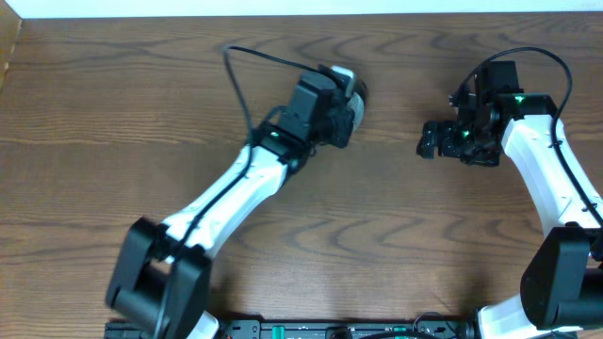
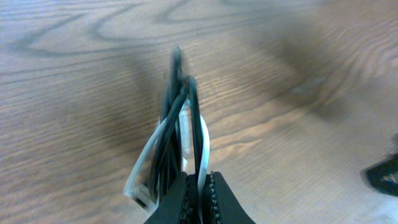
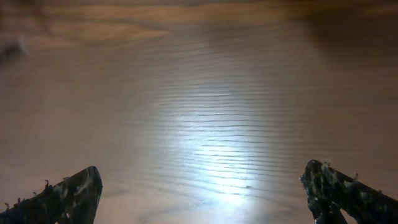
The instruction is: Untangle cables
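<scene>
over the surface (image 2: 74,93), the left gripper (image 2: 200,186) is clamping the bundled cables (image 2: 177,118). limp and light, they are probably needing a hold near one plug. the right gripper (image 3: 202,180) is gaping apart.

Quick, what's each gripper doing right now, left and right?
Left gripper: closed, pinching the black and white cables together.
Right gripper: open, holding nothing.

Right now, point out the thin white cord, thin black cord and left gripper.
thin white cord (image 2: 207,146), left wrist view, right strand.
thin black cord (image 2: 175,93), left wrist view, upper bundle.
left gripper (image 2: 200,193), left wrist view, between fingertips.
</scene>
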`<act>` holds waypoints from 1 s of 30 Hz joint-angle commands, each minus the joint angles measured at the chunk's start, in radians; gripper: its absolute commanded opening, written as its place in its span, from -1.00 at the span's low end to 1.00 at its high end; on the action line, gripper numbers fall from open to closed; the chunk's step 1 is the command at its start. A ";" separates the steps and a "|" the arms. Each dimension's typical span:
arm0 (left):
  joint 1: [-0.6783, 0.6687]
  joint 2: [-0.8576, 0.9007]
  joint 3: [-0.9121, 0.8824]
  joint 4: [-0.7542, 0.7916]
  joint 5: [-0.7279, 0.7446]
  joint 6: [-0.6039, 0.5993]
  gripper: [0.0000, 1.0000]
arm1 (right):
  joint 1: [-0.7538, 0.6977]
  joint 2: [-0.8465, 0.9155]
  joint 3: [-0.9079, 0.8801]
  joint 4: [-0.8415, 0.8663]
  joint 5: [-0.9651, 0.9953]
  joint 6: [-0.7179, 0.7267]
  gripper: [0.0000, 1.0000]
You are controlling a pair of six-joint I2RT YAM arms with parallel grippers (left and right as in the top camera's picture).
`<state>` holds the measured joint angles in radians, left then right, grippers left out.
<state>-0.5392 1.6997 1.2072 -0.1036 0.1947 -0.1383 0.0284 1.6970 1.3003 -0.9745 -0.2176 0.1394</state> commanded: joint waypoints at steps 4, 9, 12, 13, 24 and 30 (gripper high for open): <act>0.116 -0.072 0.009 -0.014 0.328 -0.161 -0.85 | 0.005 0.003 -0.003 -0.006 -0.512 -0.352 0.98; 0.187 -0.073 0.009 0.012 0.534 -0.244 -0.85 | 0.005 0.003 -0.003 0.003 -0.594 -0.432 0.98; 0.222 -0.073 0.009 0.055 0.640 -0.307 -0.85 | 0.005 0.003 -0.003 0.020 -0.595 -0.432 0.98; 0.231 -0.073 0.009 0.069 0.671 -0.332 -0.85 | 0.005 0.003 -0.003 0.030 -0.599 -0.432 0.99; 0.247 -0.073 0.009 0.142 0.823 -0.509 -0.85 | 0.006 0.003 -0.003 0.203 -0.638 -0.301 0.50; 0.247 -0.073 0.009 0.200 0.890 -0.598 -0.85 | 0.023 0.003 -0.004 0.262 -0.638 -0.262 0.48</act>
<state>-0.2935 1.6344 1.2068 0.0807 1.0107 -0.6697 0.0319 1.6970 1.2991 -0.7235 -0.8314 -0.1562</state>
